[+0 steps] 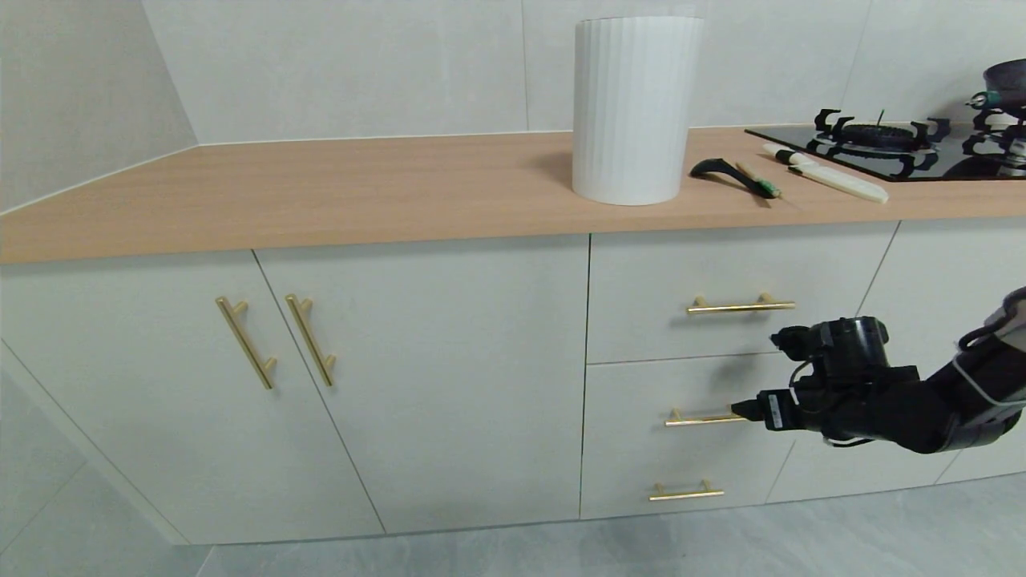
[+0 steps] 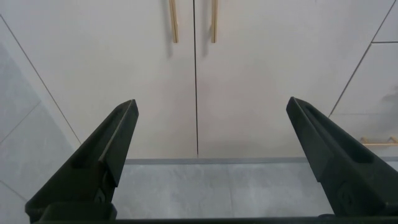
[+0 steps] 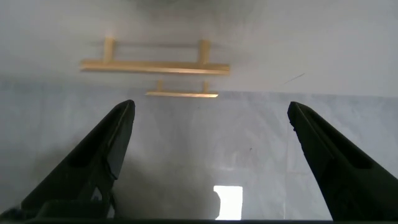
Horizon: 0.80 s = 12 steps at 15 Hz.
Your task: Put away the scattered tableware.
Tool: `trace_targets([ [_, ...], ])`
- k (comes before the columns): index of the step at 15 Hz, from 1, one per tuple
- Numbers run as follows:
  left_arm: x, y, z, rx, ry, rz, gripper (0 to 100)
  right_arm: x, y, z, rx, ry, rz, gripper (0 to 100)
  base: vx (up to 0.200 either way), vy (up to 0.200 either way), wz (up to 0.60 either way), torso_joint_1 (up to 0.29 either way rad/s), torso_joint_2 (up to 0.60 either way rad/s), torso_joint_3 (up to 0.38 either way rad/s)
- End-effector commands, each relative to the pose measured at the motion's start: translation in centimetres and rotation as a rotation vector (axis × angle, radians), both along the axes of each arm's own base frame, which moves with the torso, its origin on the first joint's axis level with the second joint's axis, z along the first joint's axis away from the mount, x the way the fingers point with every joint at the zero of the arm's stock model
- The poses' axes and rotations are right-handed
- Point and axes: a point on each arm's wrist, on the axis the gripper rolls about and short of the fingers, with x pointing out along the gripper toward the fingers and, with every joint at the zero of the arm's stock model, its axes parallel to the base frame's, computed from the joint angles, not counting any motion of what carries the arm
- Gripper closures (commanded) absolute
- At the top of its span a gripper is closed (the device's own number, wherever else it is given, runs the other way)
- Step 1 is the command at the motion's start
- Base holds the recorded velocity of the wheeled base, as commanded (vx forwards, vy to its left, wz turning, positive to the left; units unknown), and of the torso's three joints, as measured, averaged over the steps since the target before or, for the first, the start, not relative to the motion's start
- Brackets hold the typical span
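Observation:
The scattered tableware lies on the wooden countertop (image 1: 321, 192) to the right of a tall white ribbed container (image 1: 633, 112): a black spoon (image 1: 724, 171), a thin green-handled utensil (image 1: 758, 181) and a white knife (image 1: 834, 178). My right gripper (image 1: 747, 410) is low in front of the drawers, its tip at the right end of the middle drawer's gold handle (image 1: 699, 417). In the right wrist view the gripper (image 3: 210, 109) stands open and empty, with that handle (image 3: 155, 65) ahead of the fingertips. My left gripper (image 2: 211, 102) is also open and empty, facing the double cabinet doors (image 2: 196, 81).
A black gas hob (image 1: 882, 144) sits at the counter's right end. Top (image 1: 741, 305) and bottom (image 1: 686, 492) drawer handles flank the middle one. The cabinet doors carry two long gold handles (image 1: 244, 340). Grey tiled floor (image 1: 561, 553) runs below.

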Motion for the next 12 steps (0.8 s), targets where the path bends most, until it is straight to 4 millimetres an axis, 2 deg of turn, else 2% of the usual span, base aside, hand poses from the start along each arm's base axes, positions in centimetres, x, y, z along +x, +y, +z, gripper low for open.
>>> trace_targets([
  [1, 0.0, 0.0, 0.0, 0.0, 0.0, 0.001, 0, 0.4, 0.1, -2.9, -0.007, 0.044, -0.005, 0, 0.0, 0.0, 0.0, 0.0, 0.0, 0.0],
  [7, 0.0, 0.0, 0.0, 0.0, 0.0, 0.001, 0, 1.9, 0.3, -5.0, -0.019, -0.072, -0.034, 0, 0.0, 0.0, 0.0, 0.0, 0.0, 0.0],
  [12, 0.0, 0.0, 0.0, 0.0, 0.0, 0.001, 0, 2.6, 0.6, -5.8, -0.034, -0.106, -0.058, 0, 0.0, 0.0, 0.0, 0.0, 0.0, 0.0],
])
